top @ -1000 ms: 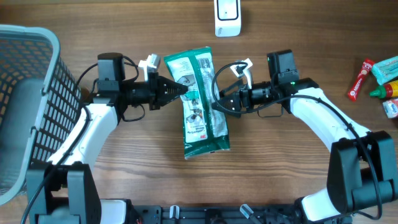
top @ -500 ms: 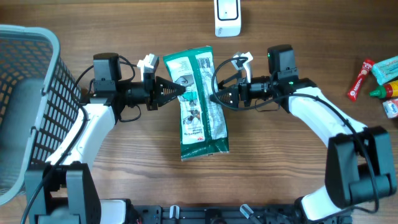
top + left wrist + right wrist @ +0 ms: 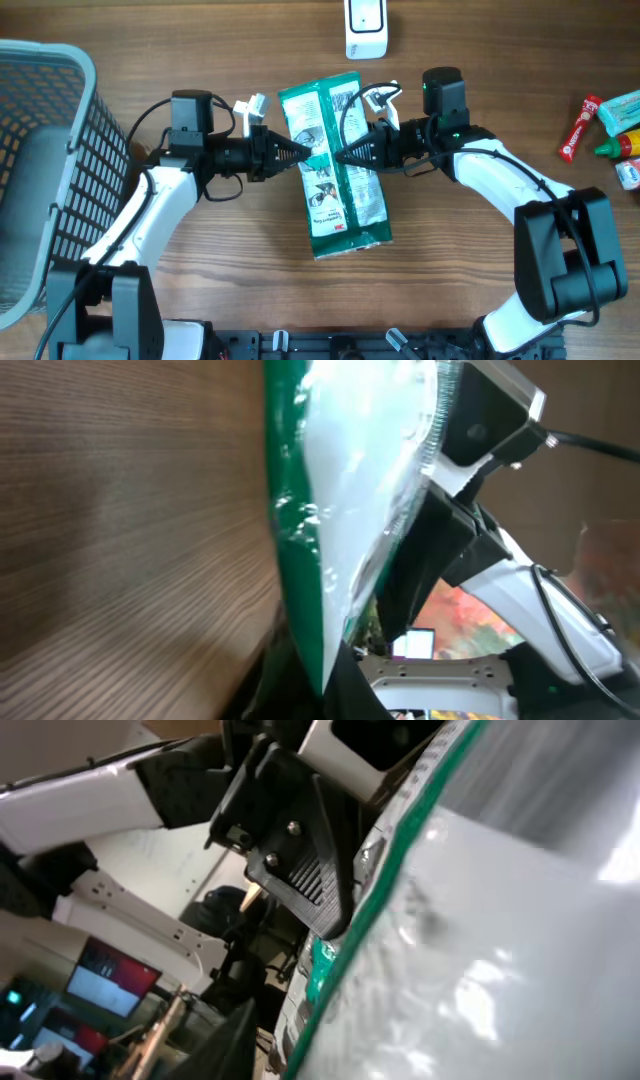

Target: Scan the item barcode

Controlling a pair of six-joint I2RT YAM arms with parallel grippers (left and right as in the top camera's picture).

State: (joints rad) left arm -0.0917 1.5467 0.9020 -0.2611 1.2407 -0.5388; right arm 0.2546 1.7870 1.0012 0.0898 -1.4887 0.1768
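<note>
The item is a green and white plastic packet (image 3: 345, 190), lifted and tilted between both arms in the overhead view. My left gripper (image 3: 303, 155) is shut on its left edge, and the green seam (image 3: 300, 560) runs down into the jaws in the left wrist view. My right gripper (image 3: 335, 157) has its fingers drawn together over the packet's upper middle. The right half of the right wrist view is filled by the packet (image 3: 500, 920), with its green edge running into the jaws. A white scanner (image 3: 366, 28) stands at the table's far edge. No barcode shows plainly.
A grey mesh basket (image 3: 75, 70) fills the left side. A red tube (image 3: 578, 128) and other small packages (image 3: 625, 115) lie at the right edge. The wooden table (image 3: 480, 260) extends in front of the arms.
The right gripper has closed from wide open onto the packet. The left arm and the packet have shifted a little to the right, and the packet's lower end has swung right.
</note>
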